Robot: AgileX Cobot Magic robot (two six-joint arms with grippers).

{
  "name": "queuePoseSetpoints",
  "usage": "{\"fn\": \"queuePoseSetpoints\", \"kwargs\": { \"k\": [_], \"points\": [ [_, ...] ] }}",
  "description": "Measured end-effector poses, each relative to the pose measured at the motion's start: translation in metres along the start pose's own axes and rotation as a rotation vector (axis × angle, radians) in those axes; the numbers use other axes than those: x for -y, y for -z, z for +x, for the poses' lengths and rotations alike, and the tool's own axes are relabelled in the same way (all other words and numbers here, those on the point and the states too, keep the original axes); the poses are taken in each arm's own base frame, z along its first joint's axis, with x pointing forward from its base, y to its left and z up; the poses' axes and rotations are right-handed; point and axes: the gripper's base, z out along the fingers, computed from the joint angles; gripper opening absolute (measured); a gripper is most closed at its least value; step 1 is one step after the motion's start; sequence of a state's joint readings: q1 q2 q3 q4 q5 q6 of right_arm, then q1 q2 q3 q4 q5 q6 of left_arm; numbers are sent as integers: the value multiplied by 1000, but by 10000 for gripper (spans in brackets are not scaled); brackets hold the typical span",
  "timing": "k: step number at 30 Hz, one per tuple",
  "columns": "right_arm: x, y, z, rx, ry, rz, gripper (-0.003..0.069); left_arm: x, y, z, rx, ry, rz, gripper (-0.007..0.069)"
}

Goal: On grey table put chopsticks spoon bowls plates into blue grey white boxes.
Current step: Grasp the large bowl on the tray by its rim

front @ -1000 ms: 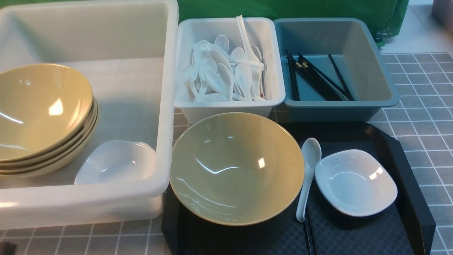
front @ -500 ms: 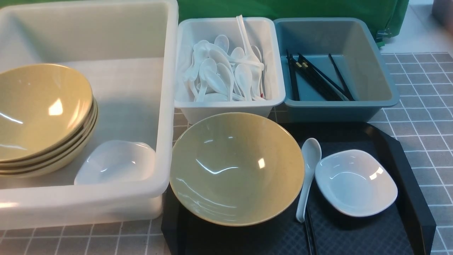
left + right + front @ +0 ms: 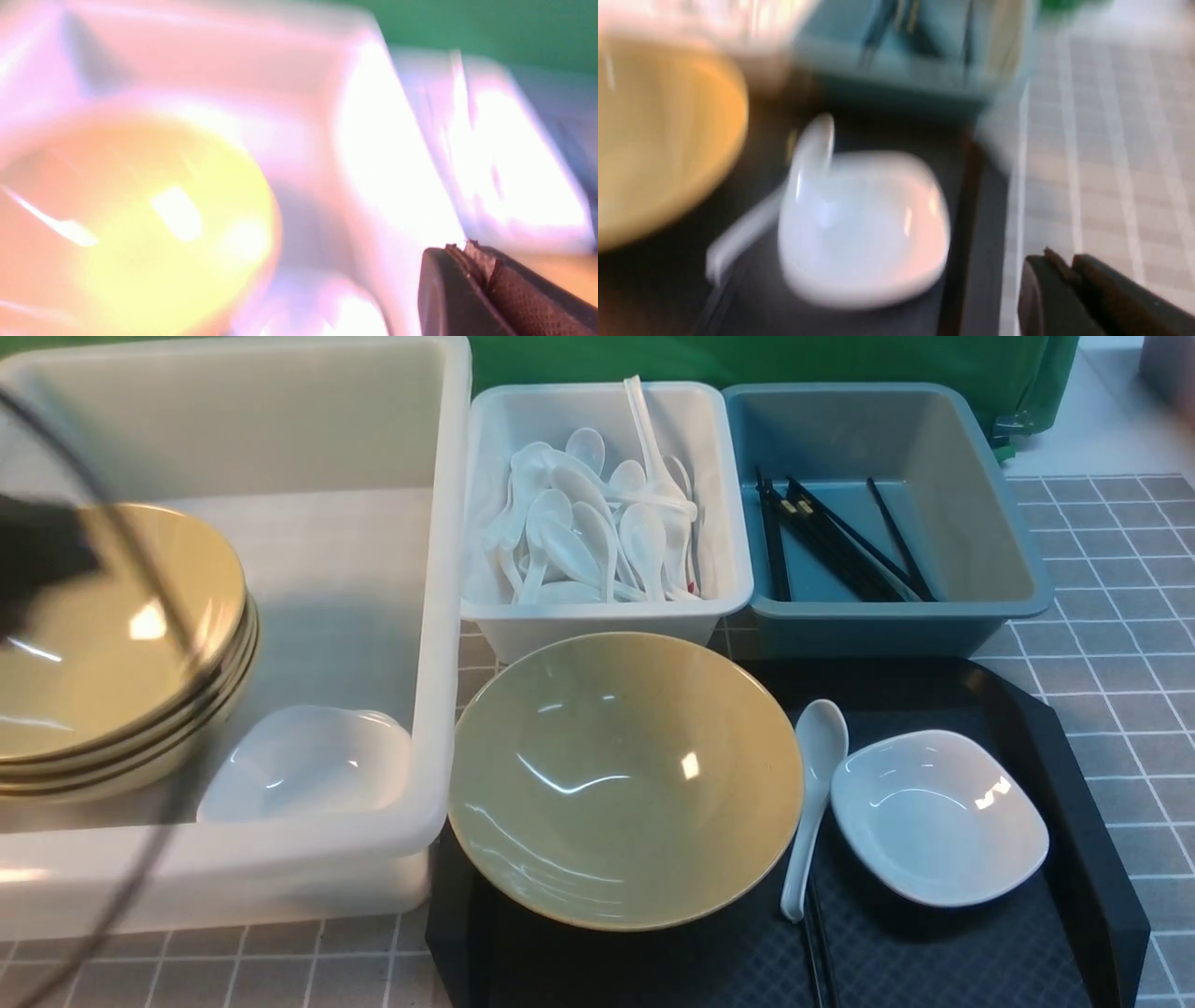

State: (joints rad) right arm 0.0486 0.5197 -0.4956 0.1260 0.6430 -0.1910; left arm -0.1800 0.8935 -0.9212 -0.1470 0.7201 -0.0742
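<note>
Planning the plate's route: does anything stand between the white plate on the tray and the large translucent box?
Yes. The spoon lies right beside the plate, and the tan bowl sits between them and the large box.

L arm point(image 3: 37, 560): dark, blurred bulk w/ thin black cable point(image 3: 173, 607) arcing off it. L fingers point(image 3: 514, 303): matte black, woven-texture pad, frayed tip. R fingers point(image 3: 1055, 298): dark, brownish pad, frayed tip.

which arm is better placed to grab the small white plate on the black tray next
Right, likely. Its wrist view looks down on the plate on the black tray, its fingers close by. The left arm hangs over the stacked bowls inside the large white box, farther away.
</note>
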Motion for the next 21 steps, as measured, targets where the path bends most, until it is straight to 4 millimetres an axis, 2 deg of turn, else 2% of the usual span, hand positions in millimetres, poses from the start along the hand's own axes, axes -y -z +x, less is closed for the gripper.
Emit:
{"fn": "queuePoseSetpoints", "kwargs": {
  "k": [1, 2, 4, 6, 7, 8, 10, 11, 13, 15, 16, 17, 19, 21],
  "points": [
    [-2, -3, 3, -51, 15, -25, 85, 14, -18, 2, -120, -46, 77, -8],
    [-2, -4, 4, -57, 21, -30, 80, 16, -20, 3, -145, -65, 89, -8],
    [-8, -8, 5, -42, 38, -87, 43, 45, -54, 7, -340, -147, 224, -8],
    [-11, -13, 8, -2, 58, -114, 32, 71, -78, 9, -442, -216, 302, -8],
    [-11, -13, 8, 2, 61, -115, 32, 76, -80, 11, -452, -232, 314, -8],
    [-12, -17, 11, 17, 64, -120, 32, 92, -94, 12, -493, -281, 342, -8],
    [-13, -20, 16, 22, 66, -126, 32, 111, -111, 15, -530, -344, 361, -8],
    [-14, -21, 17, 28, 65, -132, 32, 132, -133, 22, -575, -425, 361, -8],
    [-15, -21, 16, 40, 60, -138, 32, 156, -158, 30, -607, -505, 351, -8],
    [-15, -21, 15, 43, 60, -141, 32, 172, -181, 42, -650, -546, 332, -8],
    [-16, -21, 15, 44, 59, -142, 32, 177, -186, 43, -652, -553, 328, -8],
    [-16, -21, 15, 44, 57, -144, 32, 190, -211, 57, -695, -581, 315, -8],
    [-16, -21, 15, 44, 56, -144, 32, 198, -224, 66, -727, -591, 311, -8],
    [-16, -21, 15, 44, 57, -145, 32, 210, -243, 83, -791, -611, 315, -8]
  ]
}}
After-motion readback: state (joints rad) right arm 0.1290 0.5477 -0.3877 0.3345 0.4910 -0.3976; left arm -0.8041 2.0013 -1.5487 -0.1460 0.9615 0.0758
